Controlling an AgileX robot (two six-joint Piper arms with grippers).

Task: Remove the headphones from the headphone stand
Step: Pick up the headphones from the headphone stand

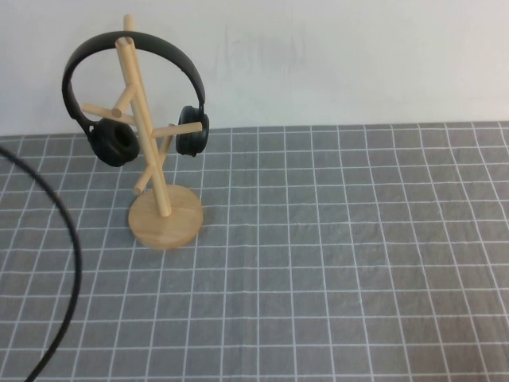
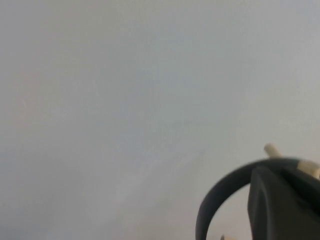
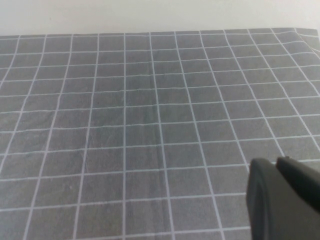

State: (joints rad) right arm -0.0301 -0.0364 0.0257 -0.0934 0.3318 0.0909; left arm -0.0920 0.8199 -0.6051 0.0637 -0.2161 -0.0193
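On my gridded bench (image 1: 358, 263) I count one headphone stand (image 1: 163, 215) upper left carrying one headphones (image 1: 111, 139), one cable (image 1: 67, 231), plus left hand (image 2: 282, 200) and right hand (image 3: 282, 200), both empty.

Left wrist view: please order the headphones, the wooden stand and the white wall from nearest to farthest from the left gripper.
1. Headphones: the headband arcs right beside the left gripper.
2. Stand: a peg tip shows just behind the headband, almost tied with 1.
3. Wall: far background.
The right gripper hangs over the checked cloth.
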